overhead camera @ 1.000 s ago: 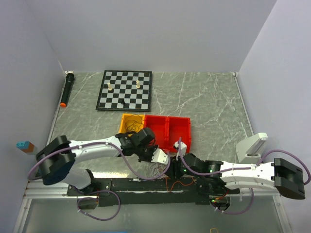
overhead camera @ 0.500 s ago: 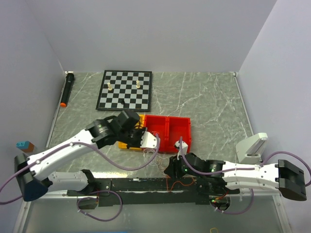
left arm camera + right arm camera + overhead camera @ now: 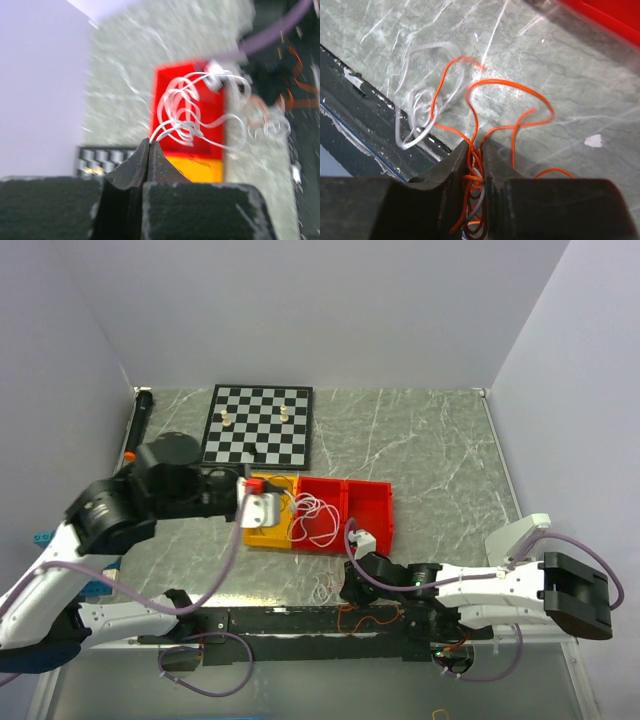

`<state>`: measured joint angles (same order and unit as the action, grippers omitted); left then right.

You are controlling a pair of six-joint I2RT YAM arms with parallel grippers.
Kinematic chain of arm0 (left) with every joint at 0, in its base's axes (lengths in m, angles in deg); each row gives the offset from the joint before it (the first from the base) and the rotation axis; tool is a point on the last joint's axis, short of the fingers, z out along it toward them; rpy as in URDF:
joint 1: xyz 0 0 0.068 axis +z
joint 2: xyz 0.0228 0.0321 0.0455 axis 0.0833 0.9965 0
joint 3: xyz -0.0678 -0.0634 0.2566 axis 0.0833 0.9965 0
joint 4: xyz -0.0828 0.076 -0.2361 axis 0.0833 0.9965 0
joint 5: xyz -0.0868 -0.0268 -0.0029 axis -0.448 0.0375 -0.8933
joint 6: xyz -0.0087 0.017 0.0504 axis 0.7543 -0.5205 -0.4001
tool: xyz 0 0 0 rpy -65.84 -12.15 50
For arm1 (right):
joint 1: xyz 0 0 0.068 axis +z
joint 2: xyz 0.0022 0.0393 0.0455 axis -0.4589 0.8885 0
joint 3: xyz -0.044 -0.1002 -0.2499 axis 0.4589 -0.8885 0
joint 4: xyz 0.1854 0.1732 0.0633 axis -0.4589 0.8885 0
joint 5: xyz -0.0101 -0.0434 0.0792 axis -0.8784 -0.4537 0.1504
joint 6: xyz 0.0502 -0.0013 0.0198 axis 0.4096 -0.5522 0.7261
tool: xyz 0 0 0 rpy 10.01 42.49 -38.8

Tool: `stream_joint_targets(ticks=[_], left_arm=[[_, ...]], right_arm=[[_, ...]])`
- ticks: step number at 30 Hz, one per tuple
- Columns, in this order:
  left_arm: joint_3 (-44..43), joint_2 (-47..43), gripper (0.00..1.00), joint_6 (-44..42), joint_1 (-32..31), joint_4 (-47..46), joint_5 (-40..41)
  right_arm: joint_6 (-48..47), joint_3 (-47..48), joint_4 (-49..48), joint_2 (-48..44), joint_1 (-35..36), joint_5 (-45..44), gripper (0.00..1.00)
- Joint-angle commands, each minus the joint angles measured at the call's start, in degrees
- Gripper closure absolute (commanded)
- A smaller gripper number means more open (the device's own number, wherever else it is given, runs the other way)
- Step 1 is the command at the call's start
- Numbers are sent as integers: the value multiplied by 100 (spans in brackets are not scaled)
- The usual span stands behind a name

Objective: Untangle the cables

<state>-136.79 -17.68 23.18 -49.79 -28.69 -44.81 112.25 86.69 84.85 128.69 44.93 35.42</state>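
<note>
Two grips: left gripper (image 3: 149, 142) jaws pressed together on thin white looped wire (image 3: 186, 112) trailing ahead; right gripper (image 3: 476, 146) jaws nearly together, thin orange-red wire (image 3: 512, 86) pinched between. Step: separating strands; next, probably release the white wire.

Three chess pieces (image 3: 227, 420), one chessboard (image 3: 250, 440), one yellow bin (image 3: 265, 537).

White cable (image 3: 180, 117) loops, orange cable (image 3: 475, 172) strands, red bin (image 3: 367, 502), yellow bin (image 3: 262, 537), black-and-white chequered chessboard (image 3: 257, 426), grey-green marbled tabletop (image 3: 440, 455), pale lilac walls (image 3: 300, 310).
</note>
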Motion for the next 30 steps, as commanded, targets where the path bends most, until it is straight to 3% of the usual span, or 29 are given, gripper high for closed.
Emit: stream_joint_targets(ticks=[1, 7, 14, 23, 30], left_arm=[[-544, -259, 99, 344, 7, -775, 116], [-1, -646, 99, 213, 7, -2023, 398], [1457, -481, 99, 239, 7, -2841, 969], [2865, 758, 99, 178, 34, -4343, 1751], [2954, 1918, 99, 186, 262, -5101, 2569]], right_arm=[[122, 262, 91, 279, 70, 54, 79], [87, 412, 231, -62, 140, -191, 80], [78, 131, 346, -1467, 202, -543, 86], [342, -194, 636, -2216, 211, -701, 89], [333, -388, 891, -2752, 220, -772, 89]])
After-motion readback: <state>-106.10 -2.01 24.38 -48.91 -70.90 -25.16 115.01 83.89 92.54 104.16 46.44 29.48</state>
